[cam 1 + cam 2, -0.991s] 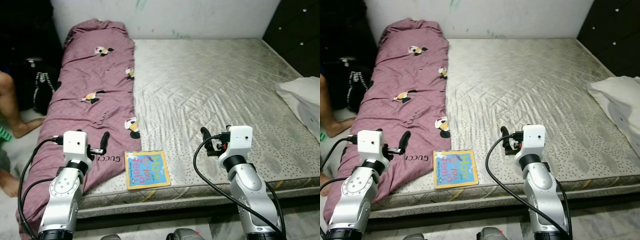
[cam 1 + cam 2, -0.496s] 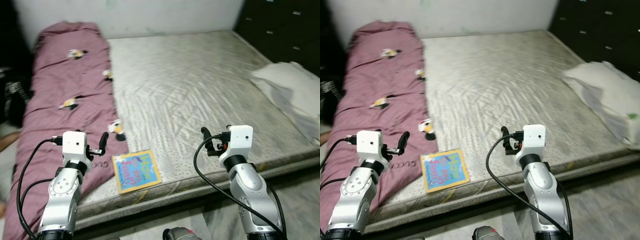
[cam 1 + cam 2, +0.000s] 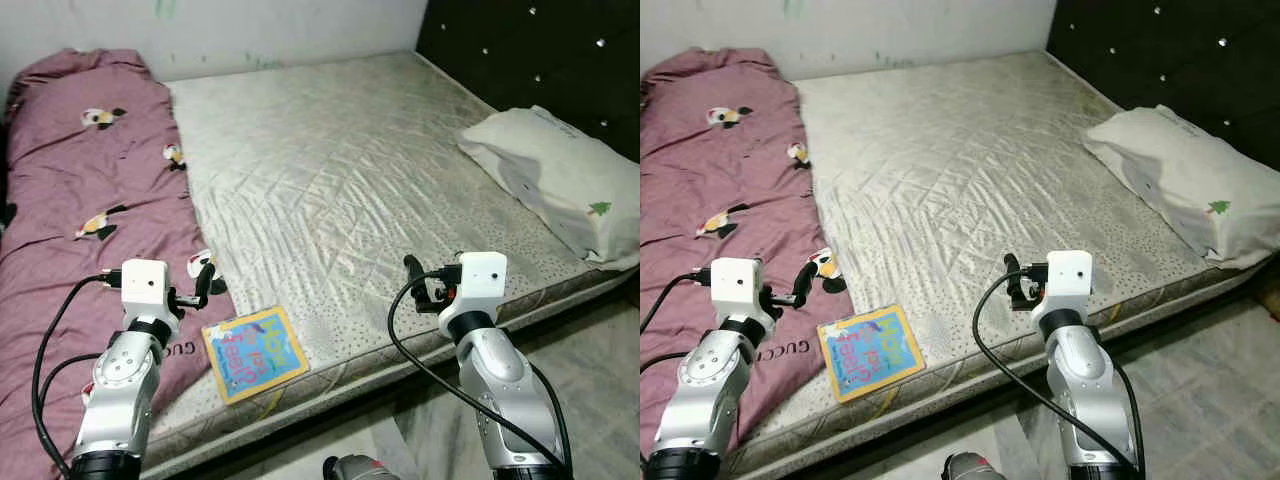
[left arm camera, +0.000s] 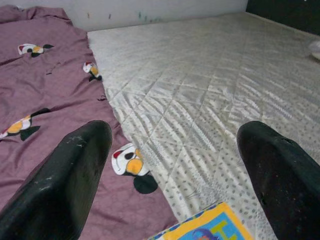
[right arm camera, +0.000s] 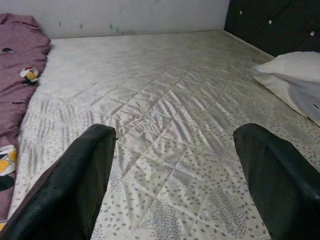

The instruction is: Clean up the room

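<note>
A colourful children's book (image 3: 255, 353) lies flat near the front edge of the bare quilted mattress (image 3: 330, 170). A mauve blanket (image 3: 80, 180) with cartoon bird prints covers the mattress's left side, touching the book's left edge. A white pillow (image 3: 555, 175) rests at the right, by the headboard. My left gripper (image 3: 203, 285) hovers open over the blanket's edge, just left of the book; its wrist view has the book's corner (image 4: 210, 227) below the fingers (image 4: 70, 180). My right gripper (image 3: 411, 275) is held open above the mattress's front right part, with nothing between its fingers (image 5: 75, 180).
A black tufted headboard (image 3: 530, 50) stands at the right end of the bed. A pale wall (image 3: 250, 25) runs behind it. Grey floor (image 3: 600, 330) lies along the bed's front right edge.
The camera has swung to the right: the pillow and headboard have come more fully into view and the person's leg at the left has left it. Both arms hold the same open pose.
</note>
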{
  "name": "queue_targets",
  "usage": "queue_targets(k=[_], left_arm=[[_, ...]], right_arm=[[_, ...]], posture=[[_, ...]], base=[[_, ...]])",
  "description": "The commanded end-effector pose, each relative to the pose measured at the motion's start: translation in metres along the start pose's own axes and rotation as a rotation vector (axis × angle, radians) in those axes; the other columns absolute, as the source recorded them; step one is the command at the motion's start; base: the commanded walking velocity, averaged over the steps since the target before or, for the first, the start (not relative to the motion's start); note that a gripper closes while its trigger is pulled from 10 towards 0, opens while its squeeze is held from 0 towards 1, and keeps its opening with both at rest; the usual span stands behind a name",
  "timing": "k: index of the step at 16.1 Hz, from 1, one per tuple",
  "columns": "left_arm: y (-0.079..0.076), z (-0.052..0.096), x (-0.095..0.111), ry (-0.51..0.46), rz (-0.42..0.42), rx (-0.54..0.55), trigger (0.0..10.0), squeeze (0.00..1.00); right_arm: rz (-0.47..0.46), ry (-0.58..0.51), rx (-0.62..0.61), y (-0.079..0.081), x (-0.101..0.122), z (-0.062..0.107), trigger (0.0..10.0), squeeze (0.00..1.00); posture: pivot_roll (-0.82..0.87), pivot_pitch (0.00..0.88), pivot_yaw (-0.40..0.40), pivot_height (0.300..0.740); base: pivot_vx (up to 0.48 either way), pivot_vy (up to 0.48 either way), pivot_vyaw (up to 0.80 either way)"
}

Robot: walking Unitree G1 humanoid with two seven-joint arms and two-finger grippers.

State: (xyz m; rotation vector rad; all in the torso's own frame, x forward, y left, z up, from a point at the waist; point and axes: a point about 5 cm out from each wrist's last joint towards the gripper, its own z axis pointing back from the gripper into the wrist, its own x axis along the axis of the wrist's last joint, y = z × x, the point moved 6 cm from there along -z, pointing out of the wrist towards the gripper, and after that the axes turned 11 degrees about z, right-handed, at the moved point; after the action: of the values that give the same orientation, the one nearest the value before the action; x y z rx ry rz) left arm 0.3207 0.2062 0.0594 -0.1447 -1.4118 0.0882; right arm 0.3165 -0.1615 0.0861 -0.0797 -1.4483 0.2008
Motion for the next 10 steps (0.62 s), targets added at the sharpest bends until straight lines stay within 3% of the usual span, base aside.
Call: queue_targets(k=[1,3,10], left_arm=[[-0.0005,0.0029,0.0014,-0.009,0.008,0.018,10.0,0.00],[-0.0047,0.0088,-0.0012,-0.020,-0.016,0.017,10.0,0.00],[-0.0007,0.0083,0.0056,-0.046,-0.015,0.054,10.0,0.00]], right_arm=[[-0.004,0.005,-0.009,-0.0018,-0.0015,0.0008,10.0,0.00],[-0.008,-0.009,-0.012,-0.0017,0.0022,-0.0008,10.0,0.00],[0.003,-0.022,-0.009,-0.0025,0.0057,-0.0027,10.0,0.00]], posture=[[-0.03,0.000,-0.001,0.740],[-0.03,0.000,-0.002,0.740],[-0.02,0.000,-0.010,0.740]], base=[[0.000,0.000,-0.80],[0.000,0.000,0.00],[0.000,0.000,0.00]])
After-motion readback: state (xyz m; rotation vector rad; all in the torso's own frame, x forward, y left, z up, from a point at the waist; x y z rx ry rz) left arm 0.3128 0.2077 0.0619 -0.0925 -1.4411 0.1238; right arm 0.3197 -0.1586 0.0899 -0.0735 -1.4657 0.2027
